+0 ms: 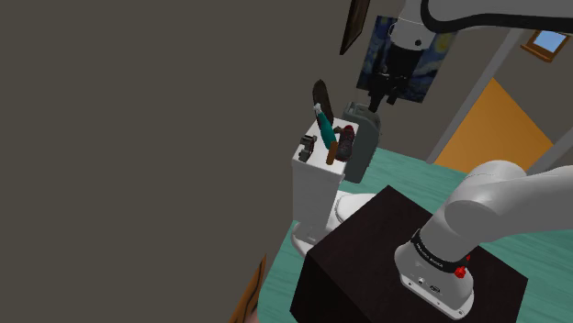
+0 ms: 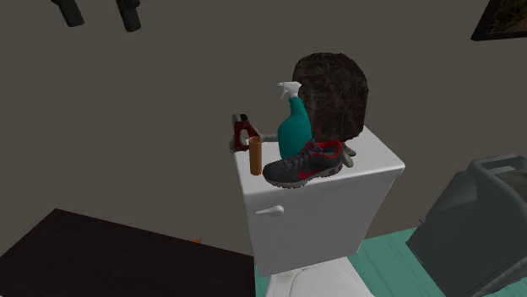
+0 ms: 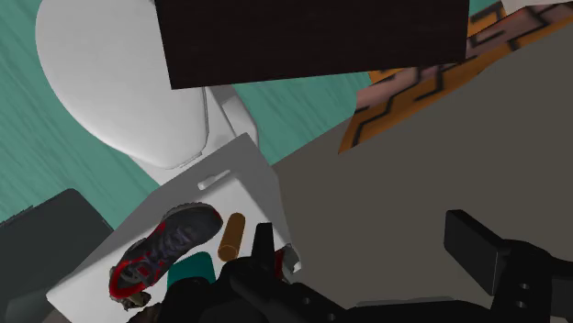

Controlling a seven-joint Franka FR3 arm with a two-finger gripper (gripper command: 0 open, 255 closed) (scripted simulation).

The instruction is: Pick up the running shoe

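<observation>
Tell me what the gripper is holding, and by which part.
Nothing is held. The gripper hangs open in the air, and the shoe lies untouched on the toilet tank.

All three views are dim and evenly lit, with no glare and no hard shadows. In the shoulder view the grey wall (image 1: 138, 110), from 8 to 11 o'clock, is dull and flat, and a small blue window (image 1: 549, 40) at 2 o'clock looks bright. The white toilet tank (image 2: 321, 211) is the lightest surface, with its front softly shaded. The dark stand (image 1: 367, 248) shows almost no shading. The running shoe (image 2: 306, 162) shows its red trim plainly.
</observation>
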